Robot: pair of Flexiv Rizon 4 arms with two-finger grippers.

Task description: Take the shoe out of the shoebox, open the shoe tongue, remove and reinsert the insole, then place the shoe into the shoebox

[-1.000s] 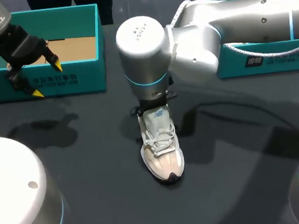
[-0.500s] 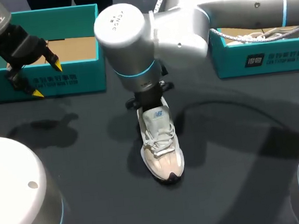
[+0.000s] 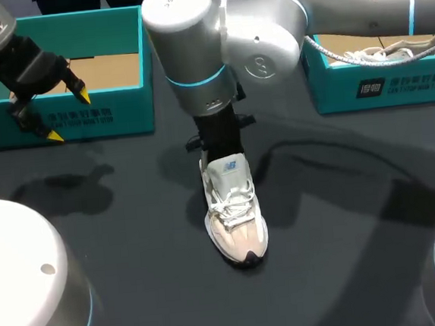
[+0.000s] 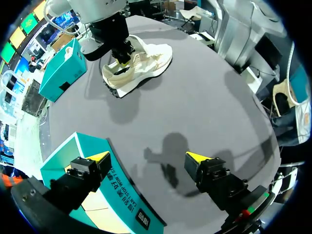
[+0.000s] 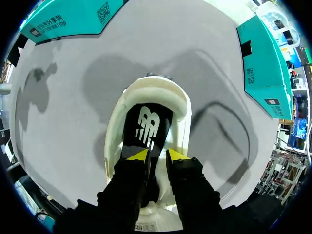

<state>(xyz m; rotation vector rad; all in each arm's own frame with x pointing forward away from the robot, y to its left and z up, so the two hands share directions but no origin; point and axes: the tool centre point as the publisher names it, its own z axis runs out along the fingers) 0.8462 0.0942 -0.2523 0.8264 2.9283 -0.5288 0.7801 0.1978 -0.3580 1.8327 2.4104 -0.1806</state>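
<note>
Right wrist view is showing the one shoe (image 5: 181, 111) lying on the table (image 5: 68, 112), with the right gripper (image 5: 157, 155) sitting inside it over its insole (image 5: 146, 124); it is opening, not gripping. Two shoeboxes (image 3: 99, 116) (image 3: 409, 85) are standing behind the shoe. The left gripper (image 3: 67, 115) is hanging wide open and empty.

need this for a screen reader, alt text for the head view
The right arm comes from the right and ends in the heel opening of a white shoe on the dark table. The left jaws hang open before a teal shoebox.

Dark grey table (image 3: 117, 240), matte, soft shadows across it. Far right: 2nd teal box (image 3: 333, 92) sits on it, white laces (image 3: 379, 55) lying inside, print on front wall.
</note>
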